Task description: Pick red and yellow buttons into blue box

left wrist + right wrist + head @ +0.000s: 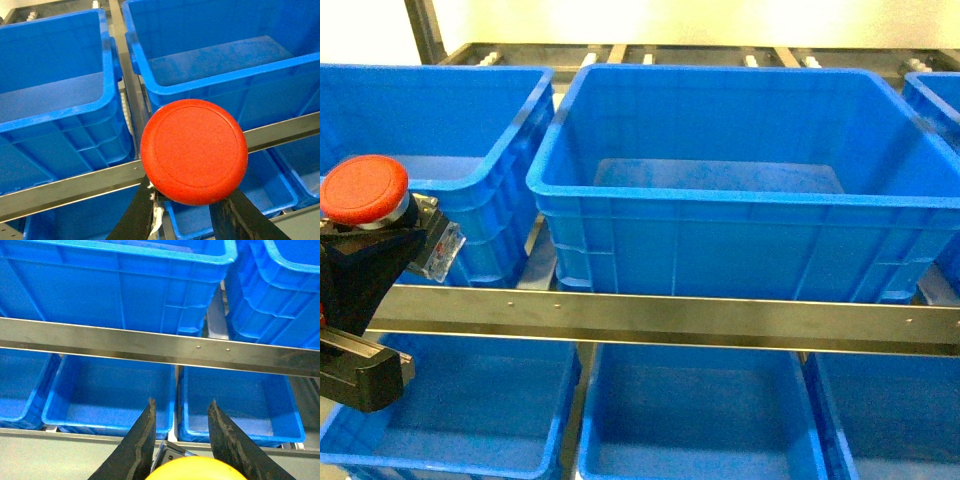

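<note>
The left gripper (380, 235) is closed on the red button (363, 189), in front of the metal rail (670, 318), left of the big blue box (740, 190). The right gripper (181, 412) grips the yellow button (192, 470) before the rail.

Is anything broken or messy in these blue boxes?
Nothing stands out. The blue boxes sit straight on the metal rack and the ones in view look bare inside, nothing spilled or cracked. The left tool holds the red button, and the right tool holds the yellow button.
</note>
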